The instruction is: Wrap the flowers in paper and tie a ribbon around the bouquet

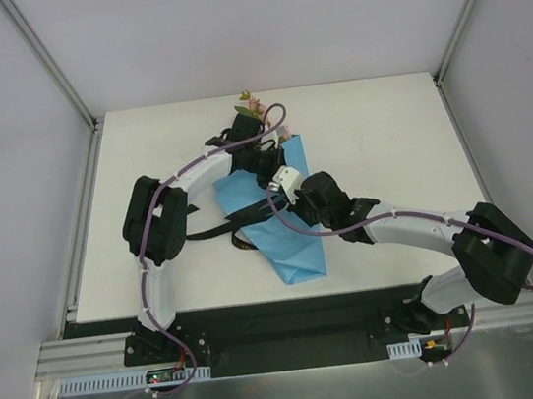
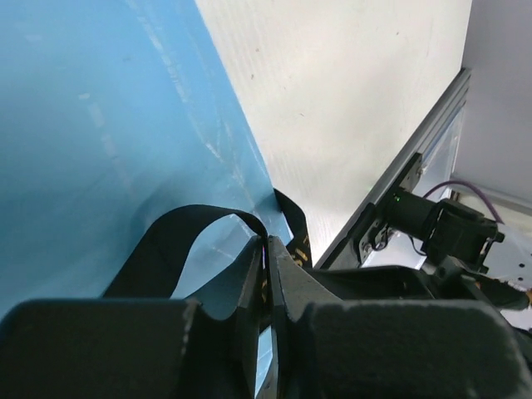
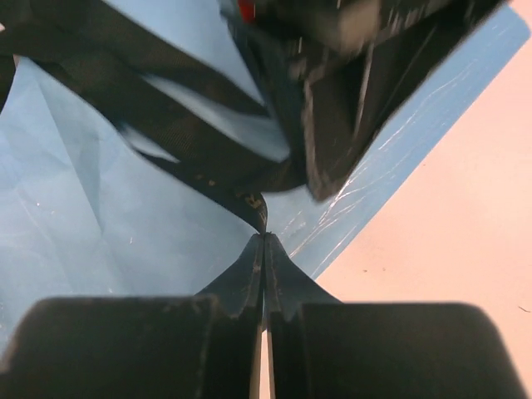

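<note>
**Tying underway: both hands nip the ribbon**

Top view: the bouquet (image 1: 297,240) lies mid-table (image 1: 388,143). Its paper (image 1: 242,198) cone holds the flowers (image 1: 252,108), whose blooms poke out at the far end. The ribbon (image 1: 212,233) trails left.

Left wrist: the left gripper (image 2: 268,249), fingers pressed together, pinches a ribbon loop above the paper.

Right wrist: the right gripper (image 3: 264,245) nips the ribbon likewise.

Uneven pulling could slip the floppy ribbon free or drag the cone open.

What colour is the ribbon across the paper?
Black ribbon, clearest in the left wrist view against the light blue paper.
</note>
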Controlling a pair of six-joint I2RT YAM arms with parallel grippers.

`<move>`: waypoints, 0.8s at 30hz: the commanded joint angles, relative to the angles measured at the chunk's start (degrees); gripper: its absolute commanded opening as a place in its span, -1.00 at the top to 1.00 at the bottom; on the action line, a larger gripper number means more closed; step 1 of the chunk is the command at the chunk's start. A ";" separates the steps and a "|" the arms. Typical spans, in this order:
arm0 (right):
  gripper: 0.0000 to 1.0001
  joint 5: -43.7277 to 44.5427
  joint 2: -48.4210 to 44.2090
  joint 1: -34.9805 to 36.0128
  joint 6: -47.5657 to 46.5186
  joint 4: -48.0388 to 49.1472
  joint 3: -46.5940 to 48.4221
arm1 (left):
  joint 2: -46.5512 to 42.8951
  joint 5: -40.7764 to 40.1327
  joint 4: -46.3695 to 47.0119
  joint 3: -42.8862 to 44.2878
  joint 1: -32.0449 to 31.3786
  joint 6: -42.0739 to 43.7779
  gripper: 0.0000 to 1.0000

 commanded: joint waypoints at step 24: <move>0.99 0.93 -7.95 0.31 3.84 2.69 -4.22 | -7.82 -8.96 -19.25 9.76 -1.43 13.64 0.10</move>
